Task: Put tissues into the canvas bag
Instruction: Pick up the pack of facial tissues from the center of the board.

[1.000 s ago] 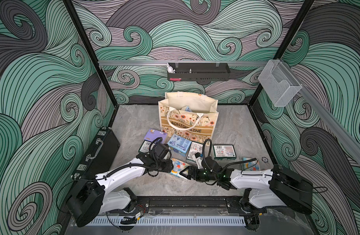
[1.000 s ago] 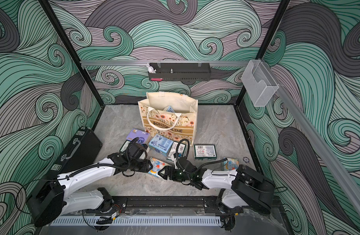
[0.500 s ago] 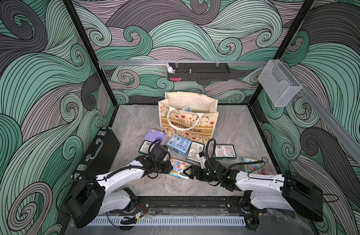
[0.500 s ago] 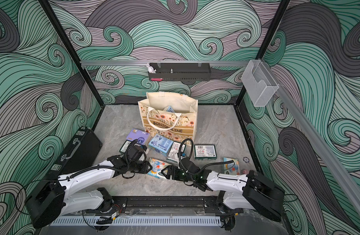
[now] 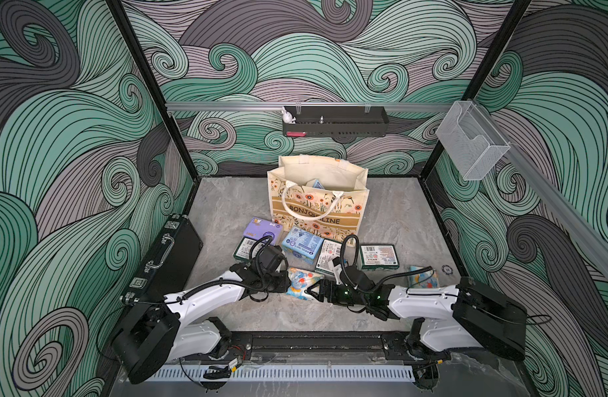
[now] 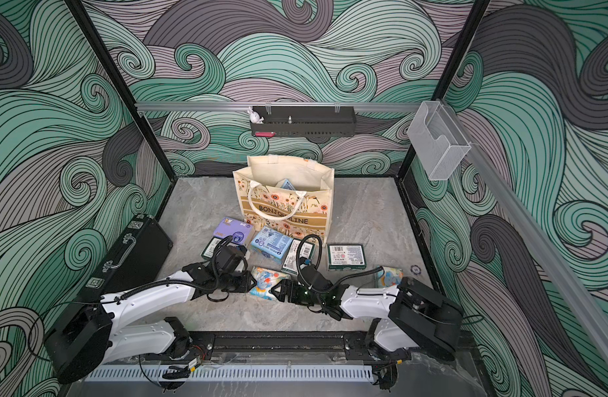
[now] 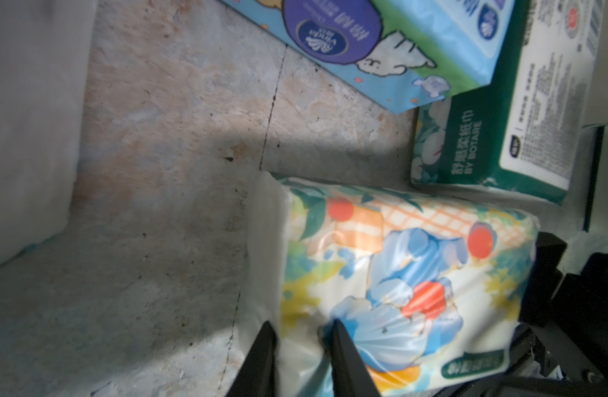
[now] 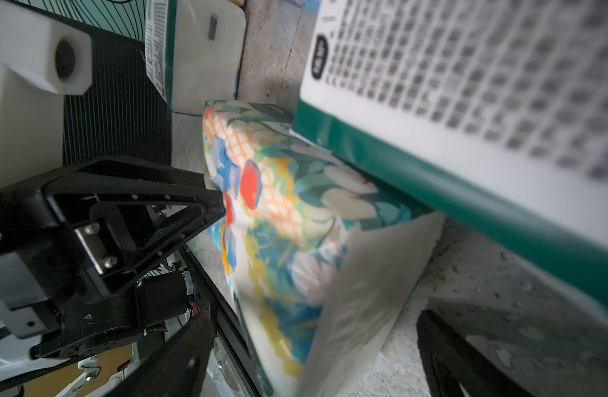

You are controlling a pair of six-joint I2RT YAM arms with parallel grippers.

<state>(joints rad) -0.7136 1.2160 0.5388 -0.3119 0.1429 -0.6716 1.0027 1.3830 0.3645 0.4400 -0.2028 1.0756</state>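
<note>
In both top views, lower centre of frame: tissue pack [image 5: 301, 283] [image 6: 266, 282] flat on the table [image 5: 227, 213], between left gripper [image 5: 288, 281] at its left end and right gripper [image 5: 313, 288] at its right end. Well short of the canvas bag [image 5: 318, 209], standing open at mid-frame beyond other packs [image 5: 301, 244]. In the left wrist view, bottom centre: left fingers [image 7: 347, 364] close together, pinching the pack's near end, wrapper puckered there. In the right wrist view, lower part of frame: right fingers [image 8: 447, 350] wide apart, straddling the pack's other end, contact impossible to tell. Green pack [image 8: 433, 154] close against its long side, upper right. Probably light, soft and squashy under a slick wrapper. Best taken across the full thickness at a short end, not by loose film alone, to guard against slipping.
</note>
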